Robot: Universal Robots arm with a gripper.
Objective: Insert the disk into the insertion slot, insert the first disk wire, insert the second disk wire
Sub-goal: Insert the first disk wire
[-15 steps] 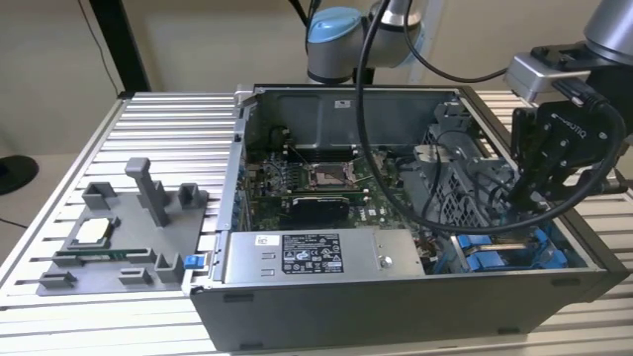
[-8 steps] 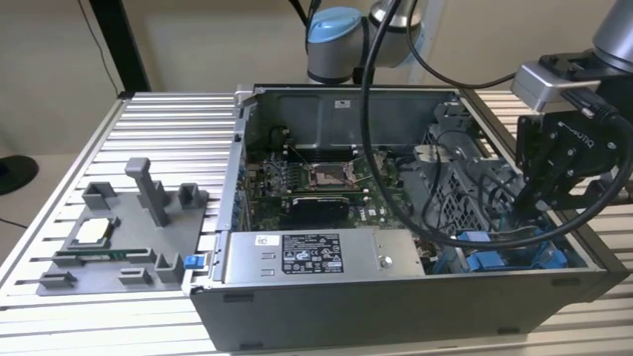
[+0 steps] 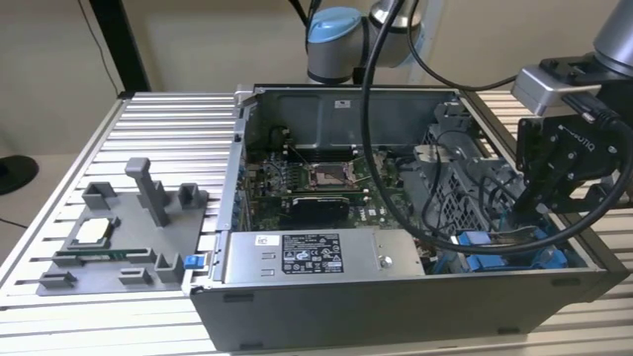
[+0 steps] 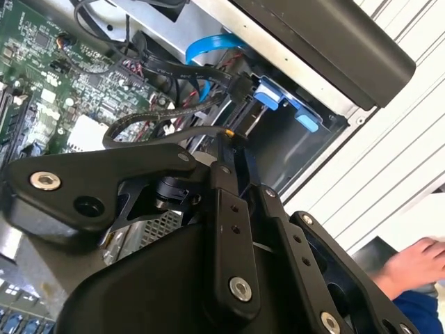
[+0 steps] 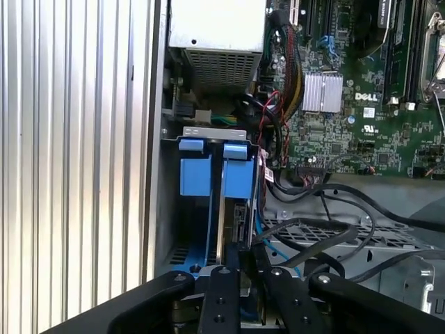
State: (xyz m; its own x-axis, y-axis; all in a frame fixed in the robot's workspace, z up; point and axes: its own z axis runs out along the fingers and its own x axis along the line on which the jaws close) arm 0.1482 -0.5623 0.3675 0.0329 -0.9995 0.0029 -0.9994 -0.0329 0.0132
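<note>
Disk (image 5: 238, 177), clipped in its bright blue carrier, is shown seated edge-on in the insertion slot (image 5: 170, 209), directly ahead of the gripper (image 5: 245, 255) and close to its tips. In the exterior view the same disk (image 3: 491, 260) is seen just below the gripper (image 3: 516, 220), which is lowered into the open computer case (image 3: 396, 311). The fingers (image 4: 229, 209) are drawn almost fully together, and the end of a black wire (image 4: 149, 132) is pinched between their tips (image 4: 226, 137). From the tips the wire is looped back alongside the gripper, above a perforated metal plate (image 5: 313, 233). A second blue carrier tab (image 5: 195, 174) is set beside the disk in the same bay. Beyond the gripper and to one side, the green motherboard (image 5: 361, 90) is visible, and the grey power-supply box (image 5: 217, 31) is placed past the far end of the slot. A blue flat cable (image 4: 208, 45) is curved above the disk's connector end (image 4: 268, 94). Behind the gripper, outside the case, a person's hand (image 4: 417, 268) is seen beyond the edge of the ribbed table (image 4: 361, 174).
</note>
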